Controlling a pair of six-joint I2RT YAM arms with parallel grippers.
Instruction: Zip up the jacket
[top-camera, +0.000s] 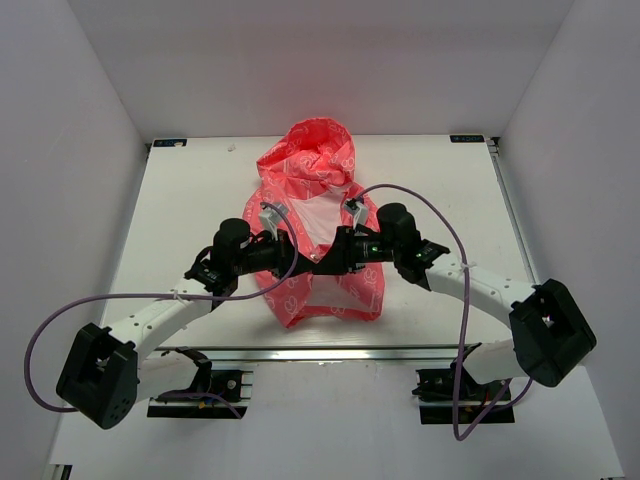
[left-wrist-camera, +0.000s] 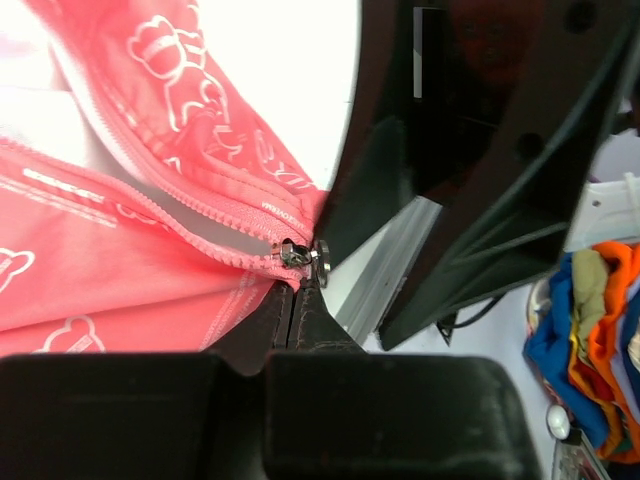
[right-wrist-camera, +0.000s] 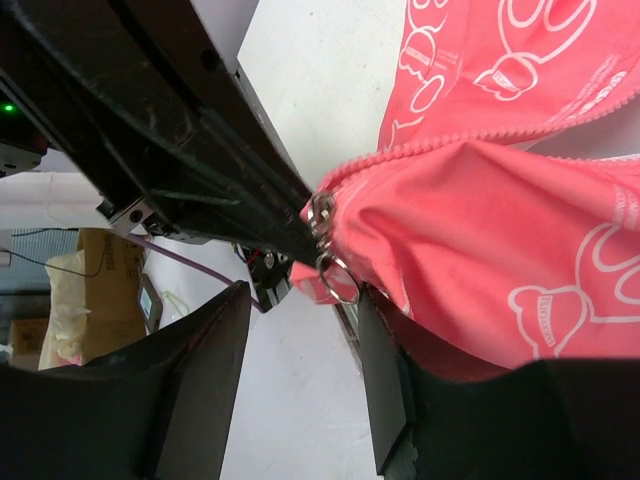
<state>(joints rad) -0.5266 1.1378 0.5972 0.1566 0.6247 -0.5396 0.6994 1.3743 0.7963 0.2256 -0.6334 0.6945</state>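
The coral-pink jacket (top-camera: 318, 165) lies in the middle of the table, hood at the far end, its front open on the white lining (top-camera: 325, 218). My left gripper (top-camera: 305, 264) reaches in from the left. In the left wrist view it (left-wrist-camera: 300, 288) is shut on the jacket's (left-wrist-camera: 110, 270) zipper end, right at the metal slider (left-wrist-camera: 296, 253). My right gripper (top-camera: 332, 260) meets it from the right. In the right wrist view it (right-wrist-camera: 300, 300) is open, with the slider's ring pull (right-wrist-camera: 338, 278) just above its right finger (right-wrist-camera: 385, 390) and jacket fabric (right-wrist-camera: 480, 240) behind that finger.
An aluminium rail (top-camera: 330, 352) runs along the table's near edge just below the jacket hem. White walls enclose the table on three sides. Purple cables (top-camera: 445, 230) loop from both arms. A heap of coloured cloth (left-wrist-camera: 595, 320) lies off the table.
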